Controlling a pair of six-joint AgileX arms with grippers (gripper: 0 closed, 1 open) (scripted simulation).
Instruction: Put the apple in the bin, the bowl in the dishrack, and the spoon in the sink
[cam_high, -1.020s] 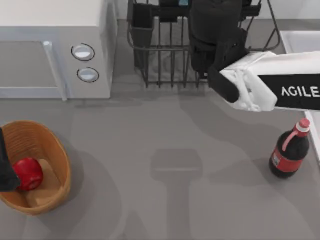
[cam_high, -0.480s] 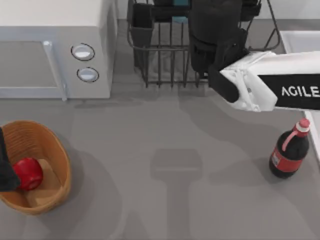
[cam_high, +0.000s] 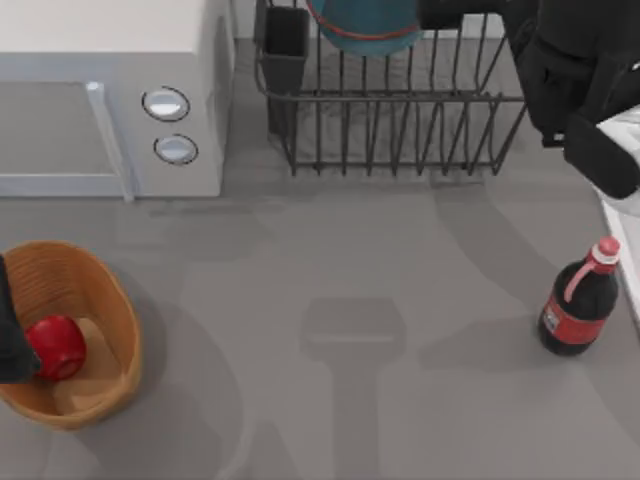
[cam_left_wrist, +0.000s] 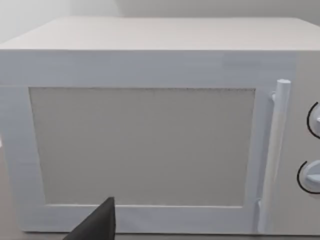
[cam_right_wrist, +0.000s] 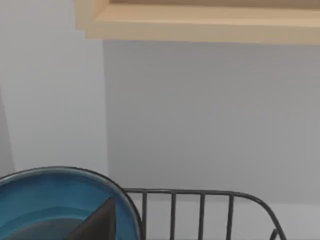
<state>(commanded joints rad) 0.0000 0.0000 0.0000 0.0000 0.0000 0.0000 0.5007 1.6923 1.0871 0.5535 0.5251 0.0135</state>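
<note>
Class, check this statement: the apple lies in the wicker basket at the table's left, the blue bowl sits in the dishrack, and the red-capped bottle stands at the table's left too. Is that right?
Not quite. The bottle stands at the table's right, as the top view shows. The rest holds: the apple lies in the wicker basket at the left, and the blue bowl sits in the dishrack.
</note>
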